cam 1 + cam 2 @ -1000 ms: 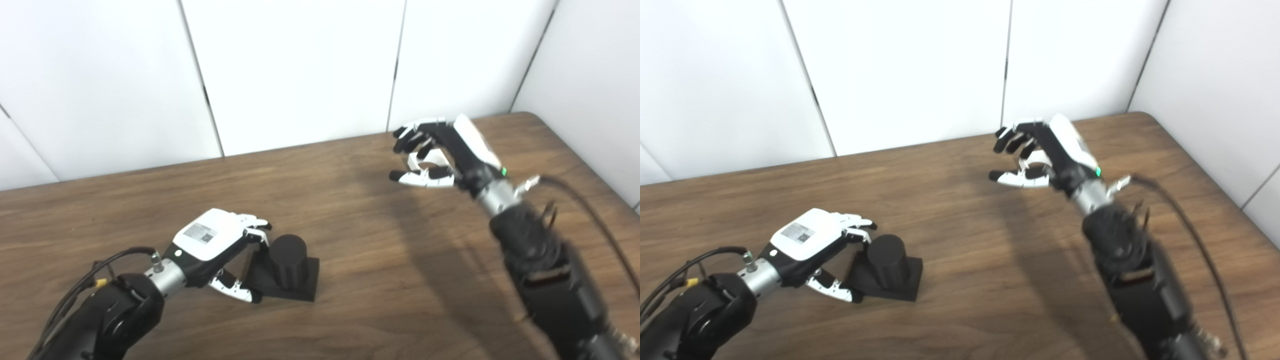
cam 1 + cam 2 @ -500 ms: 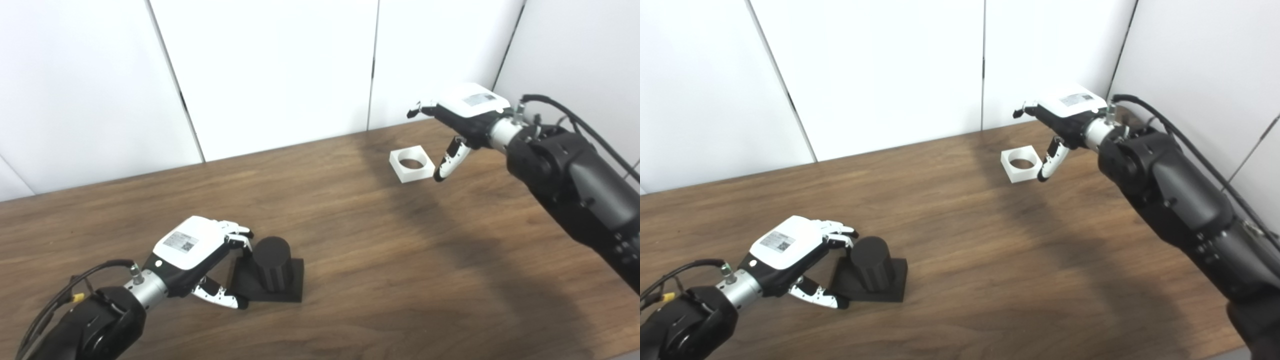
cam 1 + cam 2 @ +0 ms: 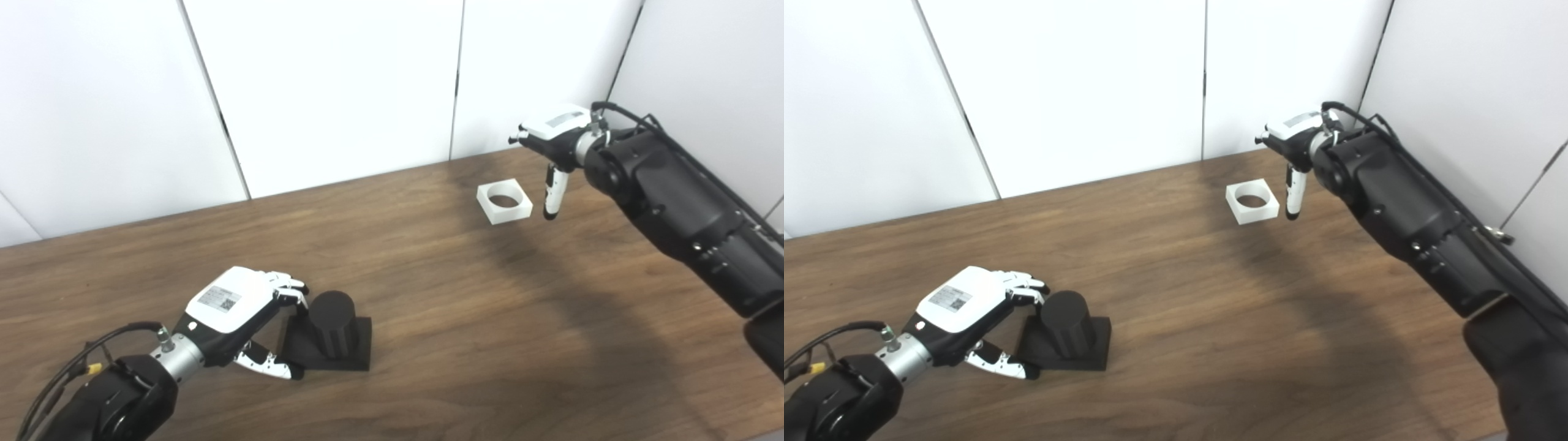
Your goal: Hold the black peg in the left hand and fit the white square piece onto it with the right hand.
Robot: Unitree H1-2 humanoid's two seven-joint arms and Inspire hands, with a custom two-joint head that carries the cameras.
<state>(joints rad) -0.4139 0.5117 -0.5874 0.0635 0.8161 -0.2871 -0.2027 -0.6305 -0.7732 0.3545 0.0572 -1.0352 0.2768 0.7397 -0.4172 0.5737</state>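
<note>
Your left robot hand (image 3: 245, 309) sits low over the near left part of the wooden bench (image 3: 465, 318). Its fingers (image 3: 288, 291) are spread and reach toward the black peg (image 3: 331, 323), with the thumb (image 3: 269, 365) lying along the bench at the near left edge of the peg's base. The fingertips come close to the cylinder's top, but you cannot tell from either head view whether they touch it; the hand is wide and grips nothing.

The black peg is an upright cylinder on a flat square base. It stands on the bench just to the right of your left robot hand.

The white square piece (image 3: 504, 201) lies flat on the far right part of the bench, near the white wall panels (image 3: 331, 86). Its round central hole faces up. It is well apart from the peg.

Your right robot hand (image 3: 1293, 146) hangs above the bench just to the right of the white square piece. One finger (image 3: 551, 195) points down beside the piece's right edge, close to it but seemingly not touching. The hand holds nothing; how far its other fingers are spread cannot be told, since they are largely hidden behind the hand and the dark forearm (image 3: 1402, 208).
</note>
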